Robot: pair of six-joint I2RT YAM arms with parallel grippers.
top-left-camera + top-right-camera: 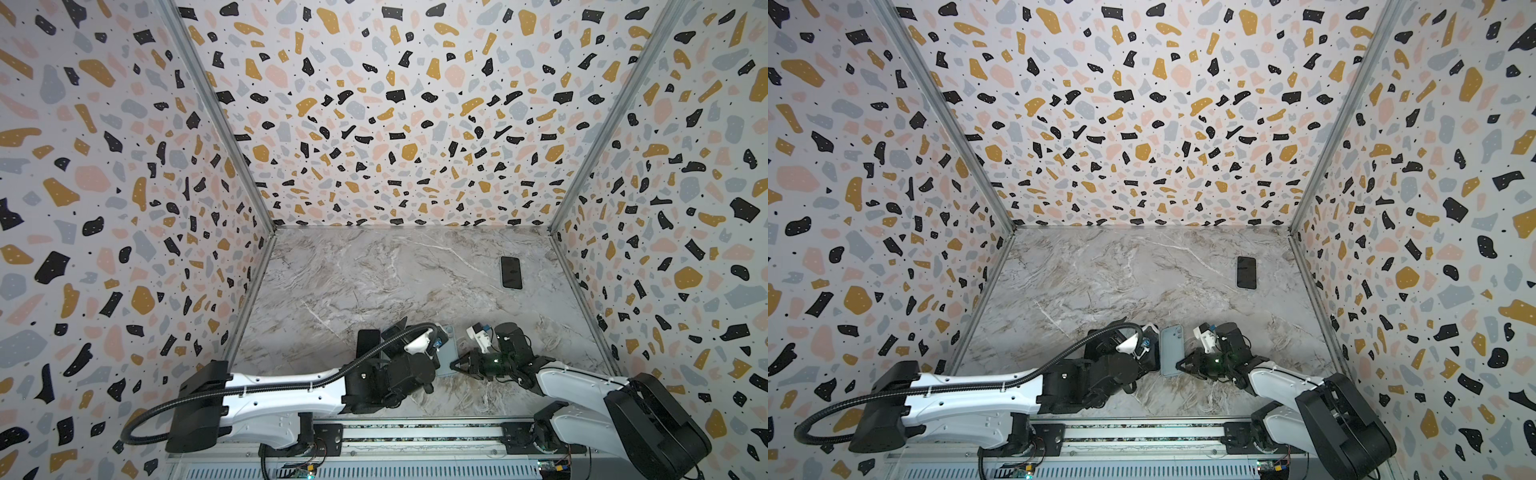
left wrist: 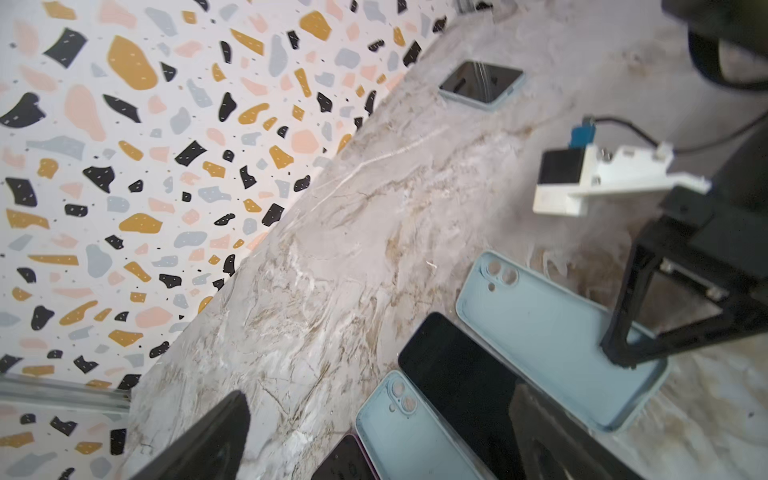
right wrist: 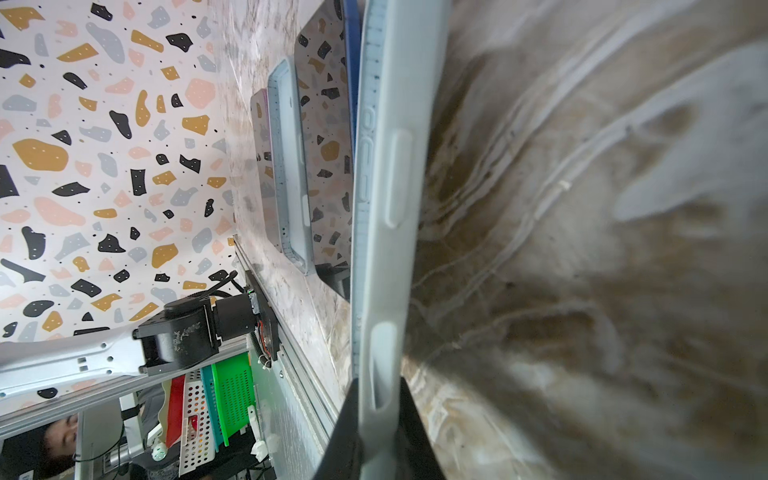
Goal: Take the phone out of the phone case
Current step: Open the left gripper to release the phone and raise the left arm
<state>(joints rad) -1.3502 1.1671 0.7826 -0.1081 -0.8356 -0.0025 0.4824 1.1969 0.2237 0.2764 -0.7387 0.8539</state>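
Right pincer (image 2: 619, 357) clenched on light, flexible case (image 2: 552, 332) rim; left pincer (image 2: 374, 428) released; phone (image 2: 457, 374) likely rigid, slick, fragile; grip its long edges.

**a row at the front, one phone at the back right**

on the table (image 1: 374, 270), near its front edge and about the middle, lies the empty case (image 1: 1172, 351), hollow side up. the right gripper (image 1: 1179, 365) comes in from the right and pinches the case's right wall toward its near end. in the left wrist view a phone (image 2: 457, 374) lies just beside the empty case. past it come a second case (image 2: 407, 432) and another phone (image 2: 345, 457), all side by side. the left gripper (image 2: 382, 399) hangs over this row, fingers spread wide. the far phone (image 1: 511, 272) lies well apart, behind and to the right, near the right wall.
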